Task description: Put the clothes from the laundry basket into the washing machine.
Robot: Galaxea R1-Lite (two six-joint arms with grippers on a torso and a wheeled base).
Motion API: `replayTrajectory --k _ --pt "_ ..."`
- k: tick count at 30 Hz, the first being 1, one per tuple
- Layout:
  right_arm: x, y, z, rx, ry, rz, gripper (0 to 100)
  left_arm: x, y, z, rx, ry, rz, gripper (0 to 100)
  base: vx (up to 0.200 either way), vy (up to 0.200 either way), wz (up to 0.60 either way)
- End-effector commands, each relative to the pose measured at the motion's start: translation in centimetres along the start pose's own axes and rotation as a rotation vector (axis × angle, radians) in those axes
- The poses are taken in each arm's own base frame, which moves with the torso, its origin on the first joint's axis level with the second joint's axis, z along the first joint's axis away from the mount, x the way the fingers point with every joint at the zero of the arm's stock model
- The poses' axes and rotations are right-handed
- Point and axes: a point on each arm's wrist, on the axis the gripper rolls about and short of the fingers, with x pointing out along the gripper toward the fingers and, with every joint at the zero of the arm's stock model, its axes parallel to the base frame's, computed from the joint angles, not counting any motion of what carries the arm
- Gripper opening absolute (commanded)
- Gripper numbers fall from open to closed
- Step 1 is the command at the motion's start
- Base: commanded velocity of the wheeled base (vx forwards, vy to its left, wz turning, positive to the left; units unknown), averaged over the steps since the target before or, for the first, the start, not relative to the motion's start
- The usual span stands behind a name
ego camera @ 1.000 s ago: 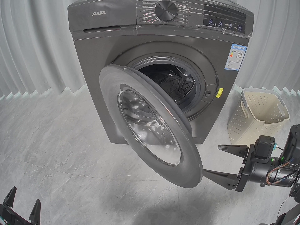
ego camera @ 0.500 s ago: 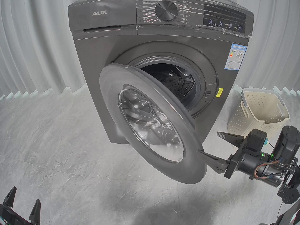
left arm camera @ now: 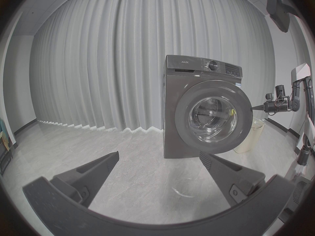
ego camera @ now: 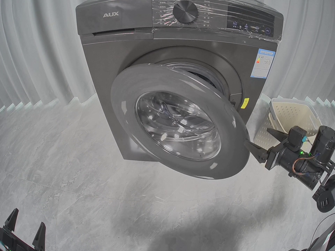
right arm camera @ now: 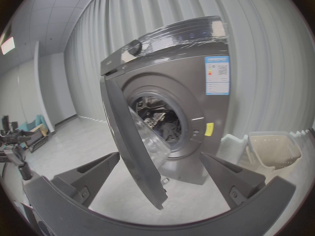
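Right gripper (ego camera: 260, 137): mine, fingers spread wide, nothing held. Its lower fingertip rests against the rim of the washing machine door (ego camera: 181, 122), which stands ajar just ahead of it.
Dark clothes (right arm camera: 160, 127): in the drum, beyond the door.
Laundry basket (ego camera: 296, 117): on the floor close beside this gripper.
Left gripper (ego camera: 24, 223): mine, fingers apart, empty, well apart from the machine.

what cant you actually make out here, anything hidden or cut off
- Head view: the door covers almost all of the drum opening, so the clothes inside are hidden there.
- Right wrist view: dark clothes show in the drum, but the pieces are too tangled to count.
- Head view: the floor of the laundry basket is hidden by its own wall and the right gripper, so leftovers cannot be ruled out.
- Head view: the left gripper is cut off by the bottom edge.
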Motion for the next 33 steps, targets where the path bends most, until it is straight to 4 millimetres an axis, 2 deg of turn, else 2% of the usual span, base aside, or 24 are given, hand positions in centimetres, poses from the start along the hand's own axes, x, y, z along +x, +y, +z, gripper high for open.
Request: replayTrajectory --k 1,5,9,14,21,30,33 --pt "0.3 -1.1 -0.1 -0.004 0.005 -0.063 100 0.0 0.0 -0.5 -0.001 0.001 0.000 100 0.000 0.000 0.00" --pt "-0.4 -0.6 -1.0 0.001 0.052 -0.034 100 0.0 0.0 -0.5 -0.001 0.001 0.000 100 0.000 0.000 0.00" --pt "-2.4 1.9 -3.1 -0.007 0.150 0.079 100 0.0 0.0 -0.5 -0.001 0.001 0.002 100 0.000 0.000 0.00" --pt "-4.7 4.8 -4.4 -0.014 0.220 0.260 100 0.0 0.0 -0.5 -0.003 0.001 0.002 100 0.000 -0.200 0.00" --pt "-4.1 6.5 -3.6 0.025 0.178 0.351 100 0.0 0.0 -0.5 -0.001 0.001 0.000 100 0.000 -0.200 0.00" --pt "-2.5 7.4 -2.3 0.084 0.122 0.370 100 0.0 0.0 -0.5 -0.001 0.001 0.000 100 0.000 0.000 0.00" --pt "-2.1 7.5 -2.1 0.085 0.111 0.369 100 0.0 0.0 -0.5 -0.003 0.001 0.000 100 0.200 0.000 0.00"
